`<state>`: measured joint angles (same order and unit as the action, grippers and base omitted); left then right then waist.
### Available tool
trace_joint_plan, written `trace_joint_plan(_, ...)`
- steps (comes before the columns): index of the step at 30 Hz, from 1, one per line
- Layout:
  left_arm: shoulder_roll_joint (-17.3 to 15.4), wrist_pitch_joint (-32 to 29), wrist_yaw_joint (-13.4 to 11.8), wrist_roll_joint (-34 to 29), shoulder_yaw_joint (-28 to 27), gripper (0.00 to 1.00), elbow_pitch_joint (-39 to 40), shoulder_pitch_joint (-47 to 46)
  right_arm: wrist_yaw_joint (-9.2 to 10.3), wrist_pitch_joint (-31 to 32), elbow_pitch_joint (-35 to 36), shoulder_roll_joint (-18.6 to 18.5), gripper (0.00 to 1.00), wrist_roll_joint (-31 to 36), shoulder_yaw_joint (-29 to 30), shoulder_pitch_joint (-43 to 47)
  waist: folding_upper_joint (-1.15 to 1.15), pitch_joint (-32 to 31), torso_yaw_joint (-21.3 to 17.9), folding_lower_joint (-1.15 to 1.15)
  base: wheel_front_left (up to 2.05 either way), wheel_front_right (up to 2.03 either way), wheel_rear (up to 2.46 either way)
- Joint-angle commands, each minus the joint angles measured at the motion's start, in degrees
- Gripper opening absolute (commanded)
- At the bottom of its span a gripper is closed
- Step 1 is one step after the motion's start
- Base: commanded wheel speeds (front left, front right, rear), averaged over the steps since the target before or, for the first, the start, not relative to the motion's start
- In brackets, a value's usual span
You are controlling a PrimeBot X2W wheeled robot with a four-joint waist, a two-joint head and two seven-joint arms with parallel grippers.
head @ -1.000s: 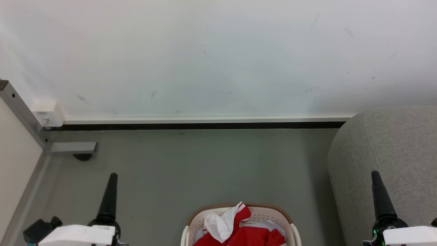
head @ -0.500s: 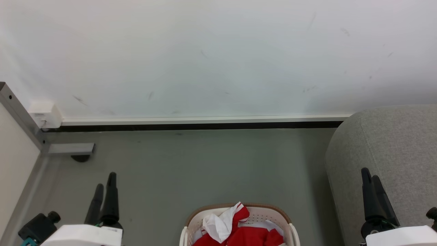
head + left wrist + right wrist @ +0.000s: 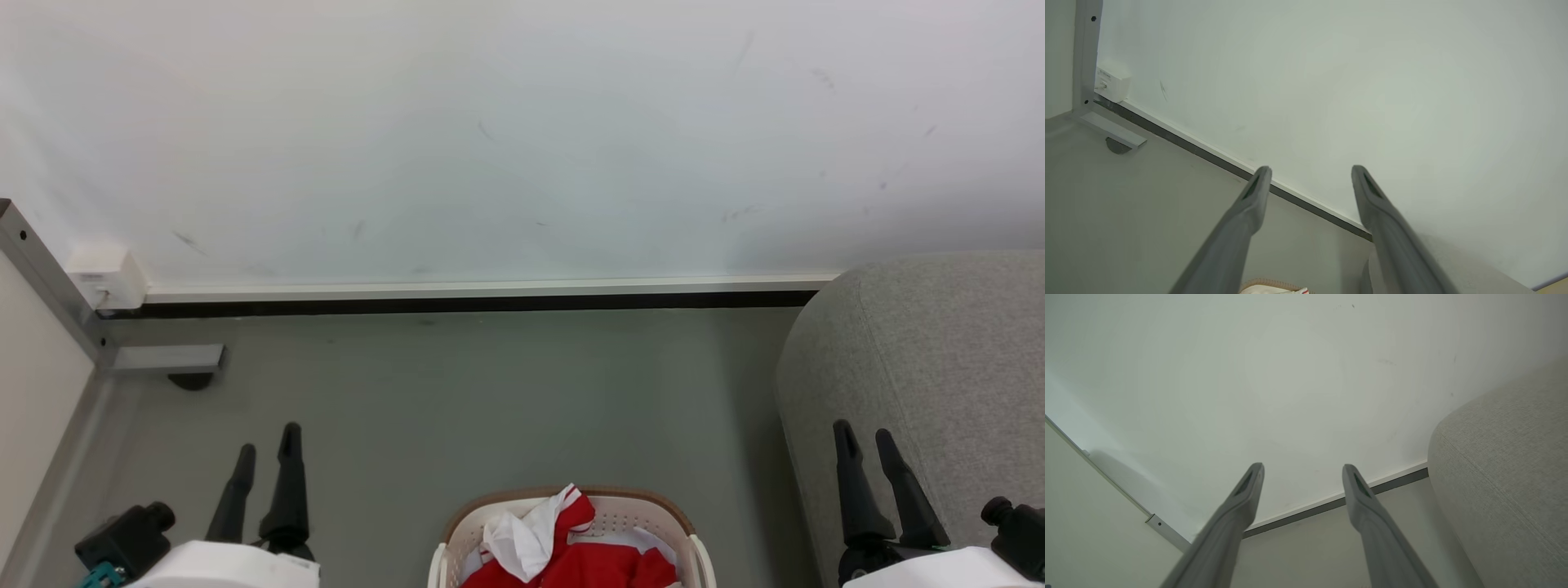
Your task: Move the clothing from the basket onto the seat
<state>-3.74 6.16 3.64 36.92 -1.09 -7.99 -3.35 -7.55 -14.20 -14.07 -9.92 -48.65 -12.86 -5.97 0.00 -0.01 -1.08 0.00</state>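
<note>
The cream basket (image 3: 684,535) with a brown rim sits at the bottom centre of the head view, on the grey floor. Red clothing (image 3: 584,563) with white trim and a white panel lies heaped inside it. The light-grey seat (image 3: 939,359) rises at the right edge; its rounded corner (image 3: 1506,465) is in the right wrist view too. My left gripper (image 3: 267,445) is at the lower left, open and empty, well left of the basket. My right gripper (image 3: 865,439) is at the lower right, open and empty, in front of the seat. A sliver of the basket rim (image 3: 1267,282) peeks between the left fingers (image 3: 1249,204).
A white wall (image 3: 522,139) with a dark baseboard (image 3: 490,302) runs across the back. A grey metal frame leg (image 3: 163,358) and a white box (image 3: 106,273) stand in the left corner, beside a pale panel (image 3: 33,408). Bare grey floor (image 3: 490,392) lies between wall and basket.
Both grippers have turned at the wrist, so each now shows two spread fingers instead of one. The left has drifted right, the right has drifted left. The basket and clothing stayed put.
</note>
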Motion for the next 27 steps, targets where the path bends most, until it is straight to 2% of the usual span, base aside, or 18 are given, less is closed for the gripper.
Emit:
trace_joint_plan(1,-0.65,0.62,-0.06,-1.42,0.1,1.0,0.36,-0.05,0.05,-0.38,0.13,-0.06,1.0,1.67,0.44,-1.59,0.0,-0.02,0.0,0.0,0.0,0.0,0.0)
trace_joint_plan(10,-1.09,2.17,-0.28,-8.0,1.05,1.0,-0.6,0.03,0.06,-0.51,-1.55,1.31,1.0,9.86,2.26,-2.0,0.0,-0.1,-0.26,0.0,0.0,0.0,0.0)
trace_joint_plan(27,-1.24,4.47,-0.27,-16.8,1.96,1.0,-0.79,-0.01,0.08,-0.55,-3.46,3.26,1.0,20.82,3.17,-2.63,0.0,-0.17,-0.41,0.0,0.0,0.0,0.0)
